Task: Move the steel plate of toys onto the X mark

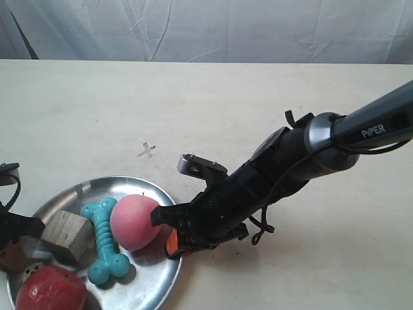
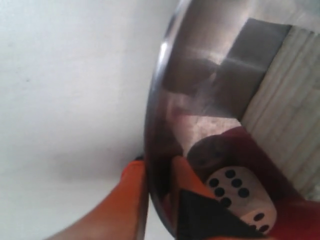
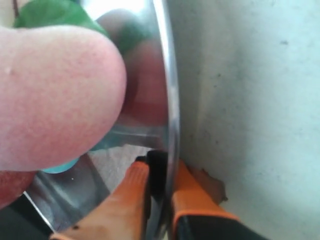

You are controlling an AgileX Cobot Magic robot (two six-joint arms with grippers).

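Steel plate (image 1: pixel 155 272), round, shiny and shallow-rimmed, sits in the lower left of the exterior view, cut off by the bottom edge of the frame. It is on the pale beige wooden table (image 1: pixel 258 97). The small faint pencilled X mark (image 1: pixel 147 150) is up and to the right of it on bare wood, clear of the rim.

The exterior view shows the load together: a pink ball (image 1: pixel 134 221) by the right rim, a teal ribbed bone-shaped toy (image 1: pixel 106 242) touching its left side, a pale wooden cube (image 1: pixel 64 234) left of that, and a red ball (image 1: pixel 50 289) at the bottom edge.

My right gripper (image 1: pixel 169 236) reaches in from the right of that frame to the rim just beside the pink ball. My left gripper (image 1: pixel 13 229) shows only as a dark shape at the left edge, so from there I cannot tell its grip.

The wrist views fill that in. In the right wrist view, my right gripper (image 3: pixel 160 175) has its orange fingers (image 3: pixel 132 195) narrowed onto the plate's thin rim (image 3: pixel 167 100), one on each side. The pink ball (image 3: pixel 55 95) bulges large just inside, and its reflection lies on the metal.

In the left wrist view, my left gripper (image 2: pixel 157 175) also straddles the rim (image 2: pixel 155 100), its orange fingers (image 2: pixel 125 200) pressed to either face. Only here is the small white die with black dots (image 2: pixel 240 192) plain, lying on the plate beside the striped cube face (image 2: pixel 285 100).
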